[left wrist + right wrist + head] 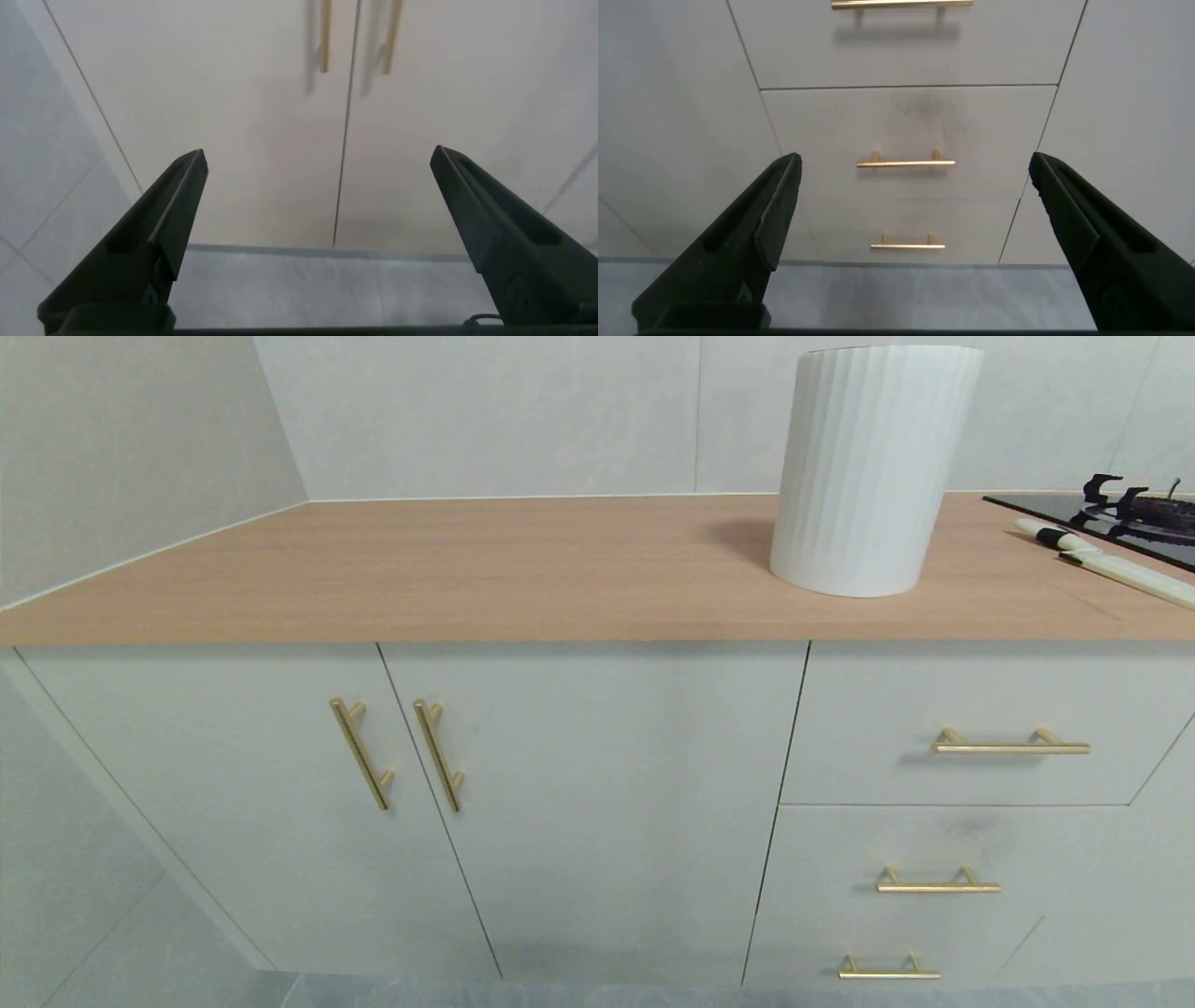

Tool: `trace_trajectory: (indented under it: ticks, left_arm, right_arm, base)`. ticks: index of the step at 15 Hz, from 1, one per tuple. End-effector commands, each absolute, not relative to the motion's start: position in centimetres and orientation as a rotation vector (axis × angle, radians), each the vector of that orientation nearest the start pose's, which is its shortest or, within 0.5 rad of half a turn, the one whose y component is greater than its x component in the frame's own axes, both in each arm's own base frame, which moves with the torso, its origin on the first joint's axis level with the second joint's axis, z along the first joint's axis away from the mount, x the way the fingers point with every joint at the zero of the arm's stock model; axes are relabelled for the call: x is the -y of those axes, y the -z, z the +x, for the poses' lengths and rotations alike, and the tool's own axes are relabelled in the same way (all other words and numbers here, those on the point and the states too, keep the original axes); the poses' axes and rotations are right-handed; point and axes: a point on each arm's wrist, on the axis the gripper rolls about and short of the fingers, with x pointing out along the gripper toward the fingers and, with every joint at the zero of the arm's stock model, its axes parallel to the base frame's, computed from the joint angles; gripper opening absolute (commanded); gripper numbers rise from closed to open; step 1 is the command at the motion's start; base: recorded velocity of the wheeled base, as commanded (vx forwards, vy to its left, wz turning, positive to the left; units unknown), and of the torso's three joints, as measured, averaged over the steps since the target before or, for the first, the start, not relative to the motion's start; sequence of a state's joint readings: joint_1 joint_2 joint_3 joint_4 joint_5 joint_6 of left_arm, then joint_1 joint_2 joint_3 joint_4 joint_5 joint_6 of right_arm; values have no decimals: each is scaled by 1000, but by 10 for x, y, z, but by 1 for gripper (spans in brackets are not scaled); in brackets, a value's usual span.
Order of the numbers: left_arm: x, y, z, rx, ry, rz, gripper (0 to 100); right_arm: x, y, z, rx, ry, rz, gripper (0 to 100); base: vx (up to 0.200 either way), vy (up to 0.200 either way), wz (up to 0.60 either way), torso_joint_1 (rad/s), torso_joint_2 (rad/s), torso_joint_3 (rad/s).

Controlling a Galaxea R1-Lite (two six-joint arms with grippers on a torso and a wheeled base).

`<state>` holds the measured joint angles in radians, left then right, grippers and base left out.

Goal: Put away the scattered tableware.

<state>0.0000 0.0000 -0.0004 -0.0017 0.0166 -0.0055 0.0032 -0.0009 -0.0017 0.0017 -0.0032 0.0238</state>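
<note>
Cabinet doors (pixel 252 140) face the low-held left jaws, drawers (pixel 906 121) the right jaws, both pairs wide open, empty.

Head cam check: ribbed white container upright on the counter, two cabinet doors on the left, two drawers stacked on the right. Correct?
Not quite. The stack on the right has three drawers, not two: the head view shows three horizontal gold handles, one above another. The rest holds: the ribbed white container stands upright on the counter, with two cabinet doors on the left.

Black, tapered left claw (pixel 318 152), right claw (pixel 915 159).
</note>
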Motion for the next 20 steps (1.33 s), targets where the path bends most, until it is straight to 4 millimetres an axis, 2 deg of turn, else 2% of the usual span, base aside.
trace_trajectory:
  ticks: [1, 2, 11, 20]
  left_arm:
    - [0, -76, -23, 2, -17, -6, 100]
    - [0, -76, -23, 2, -17, -6, 100]
    - [0, -76, -23, 3, -17, -6, 100]
    - [0, -76, -23, 2, -17, -6, 100]
  right_arm:
    - [0, -76, -23, -2, -2, 25, 100]
    - [0, -76, -23, -2, 0, 25, 100]
    - [0, -76, -23, -2, 0, 25, 100]
    - [0, -76, -23, -2, 0, 26, 100]
  base:
    - [0, 0, -600, 7, 7, -2]
    - [0, 0, -600, 2, 2, -2]
    - [0, 0, 0, 0, 0, 0]
    - [0, -200, 0, 4, 3, -1]
